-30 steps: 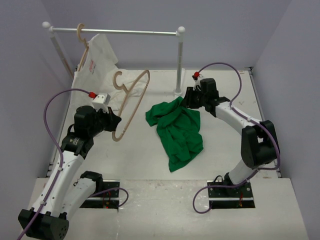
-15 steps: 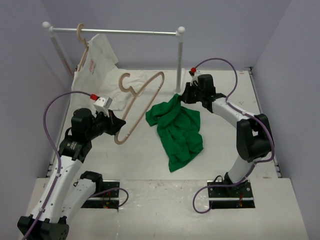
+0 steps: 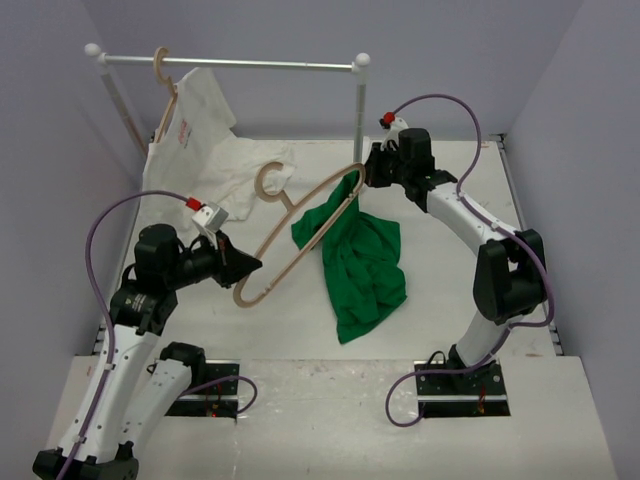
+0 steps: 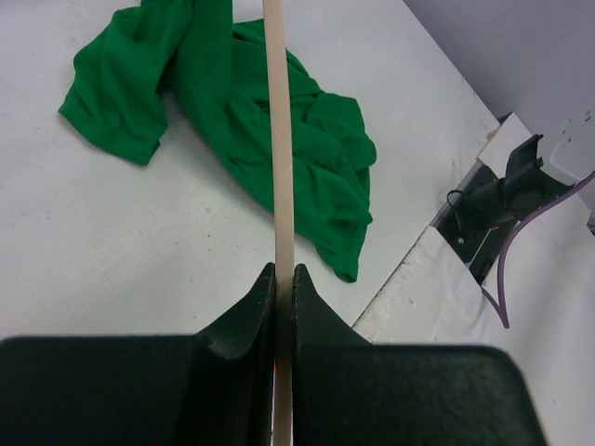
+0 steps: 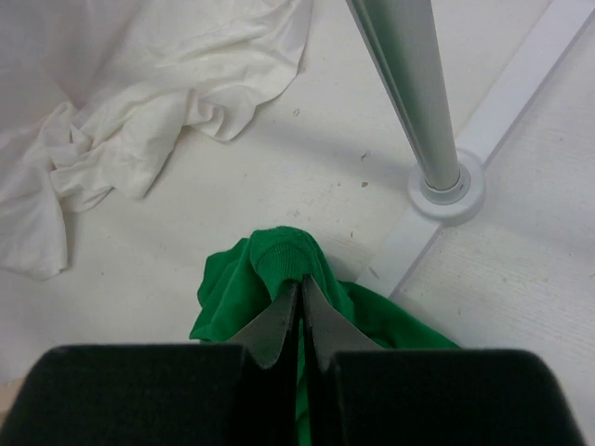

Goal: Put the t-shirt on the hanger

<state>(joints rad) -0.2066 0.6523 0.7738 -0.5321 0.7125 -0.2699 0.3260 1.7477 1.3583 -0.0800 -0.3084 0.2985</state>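
Observation:
The green t-shirt lies crumpled on the table, its top edge lifted. My right gripper is shut on the shirt's ribbed collar and holds it up near the rack post. My left gripper is shut on the shoulder bar of the wooden hanger and holds it tilted in the air. The hanger's far end reaches the lifted part of the shirt. In the left wrist view the hanger bar runs straight up from the gripper over the shirt.
A clothes rack stands at the back, its right post and base close to my right gripper. A second wooden hanger with a white shirt hangs at the rack's left; the white cloth spreads on the table.
My left gripper has carried the hanger right and toward me, so its far end now meets the shirt. My right gripper has lifted the green collar up and a little back.

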